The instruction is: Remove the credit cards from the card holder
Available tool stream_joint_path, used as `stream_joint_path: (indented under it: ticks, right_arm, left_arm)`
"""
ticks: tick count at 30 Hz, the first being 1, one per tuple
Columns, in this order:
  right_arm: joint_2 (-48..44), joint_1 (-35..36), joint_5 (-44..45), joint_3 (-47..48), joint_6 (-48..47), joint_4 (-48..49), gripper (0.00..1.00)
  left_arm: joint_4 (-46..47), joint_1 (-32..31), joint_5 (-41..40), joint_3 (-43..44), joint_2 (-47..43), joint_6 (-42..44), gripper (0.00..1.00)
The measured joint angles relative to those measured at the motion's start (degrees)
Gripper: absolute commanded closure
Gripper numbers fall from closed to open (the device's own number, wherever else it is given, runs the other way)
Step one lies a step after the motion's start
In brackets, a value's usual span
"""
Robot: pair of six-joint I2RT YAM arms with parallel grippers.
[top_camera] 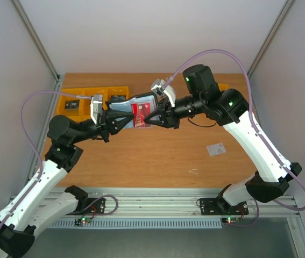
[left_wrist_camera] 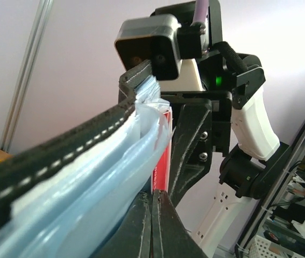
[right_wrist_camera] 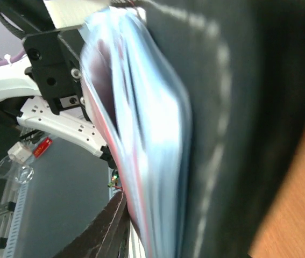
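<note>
Card holder (top_camera: 121, 105) in right claw; left claw pinches red card (top_camera: 139, 112) inside.

Card holder (left_wrist_camera: 61, 142): matt black stitched outer, grainy; glossy translucent blue-grey plastic pockets inside. Red card (left_wrist_camera: 162, 161) in those pockets: smooth glossy plastic. Bench (top_camera: 157, 156) below the holder: smooth wood-grain surface.
</note>
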Motion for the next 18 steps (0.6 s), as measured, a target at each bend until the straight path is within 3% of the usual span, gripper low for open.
stream_joint_path:
  ticks: [4, 10, 18]
  right_arm:
    - [-0.46, -0.85, 0.04, -0.52, 0.02, -0.22, 0.83]
    - [-0.70, -1.18, -0.79, -0.68, 0.15, -0.22, 0.98]
    - [-0.70, -1.81, -1.60, -1.09, 0.35, -0.55, 0.98]
  left_arm:
    - [0.04, 0.72, -0.81, -0.09, -0.87, 0.24, 1.00]
    - [-0.04, 1.36, -1.31, -0.33, -1.14, 0.28, 1.00]
    - [-0.20, 1.66, -1.25, -0.83, -1.14, 1.36, 1.00]
